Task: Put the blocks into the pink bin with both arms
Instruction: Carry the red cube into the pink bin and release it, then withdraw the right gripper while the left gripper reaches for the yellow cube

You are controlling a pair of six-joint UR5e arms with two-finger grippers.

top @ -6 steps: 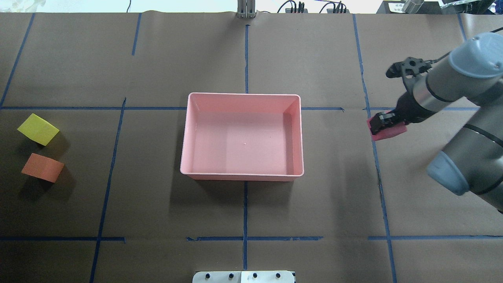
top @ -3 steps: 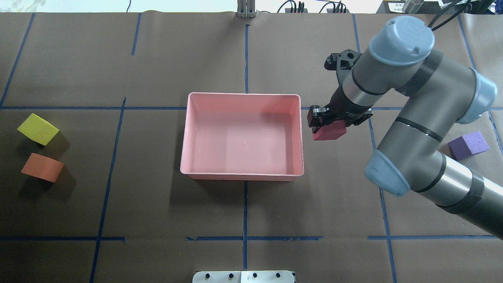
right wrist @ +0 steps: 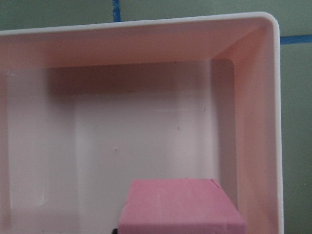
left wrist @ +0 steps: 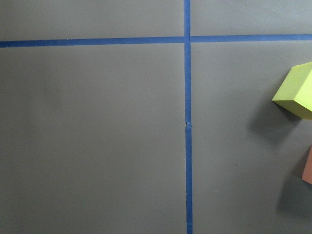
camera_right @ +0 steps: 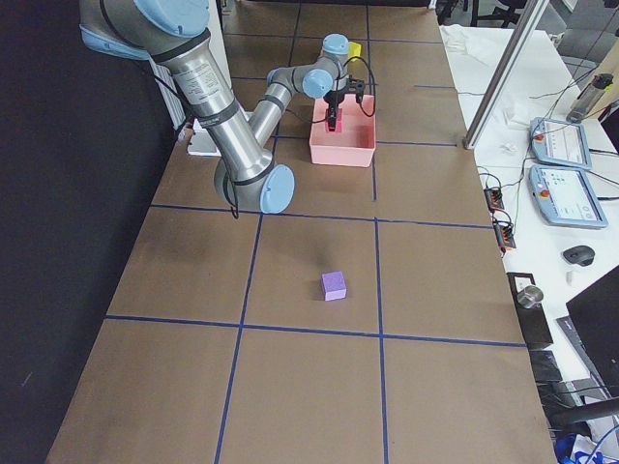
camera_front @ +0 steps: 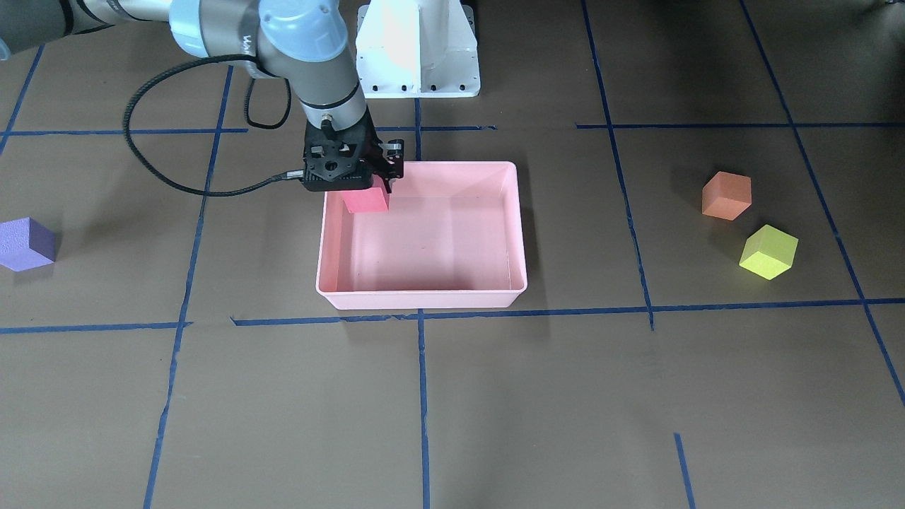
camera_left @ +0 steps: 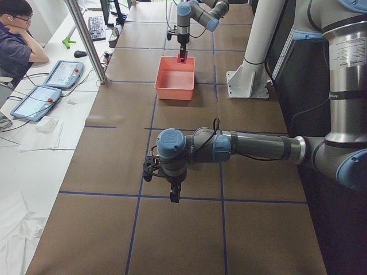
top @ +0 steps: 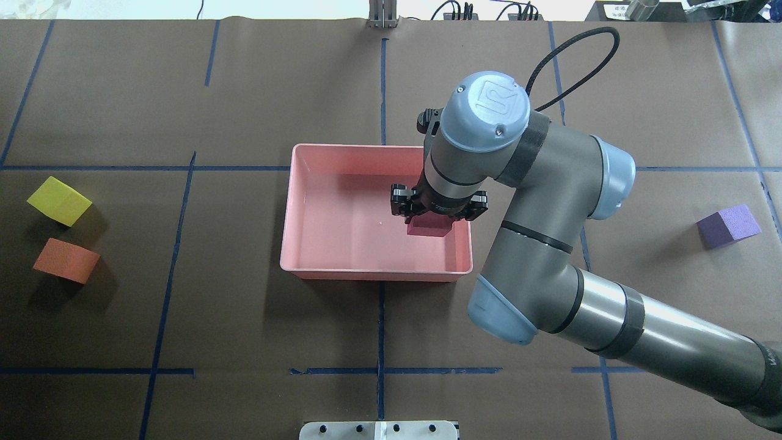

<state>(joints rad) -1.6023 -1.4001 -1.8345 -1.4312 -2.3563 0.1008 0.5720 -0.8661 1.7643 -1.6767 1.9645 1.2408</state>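
**Red block let go over the bin**

Front view: the right fingers [camera_front: 387,182] let go of the red block [camera_front: 366,200] over the bin [camera_front: 421,300]. The orange block [camera_front: 726,195], yellow block [camera_front: 768,252] and purple block [camera_front: 25,244] lie outside it on the worktop [camera_front: 495,410].

Overhead: the red block sits within the rim.

Left side view: the left fingers [camera_left: 172,196] hang above the worktop; spread or not, I cannot tell.

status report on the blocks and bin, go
Right gripper opening on red block over pink bin, letting it go. Left gripper over table, jaws unreadable. Purple block, yellow-green block, orange block outside bin. Bin floor bare.
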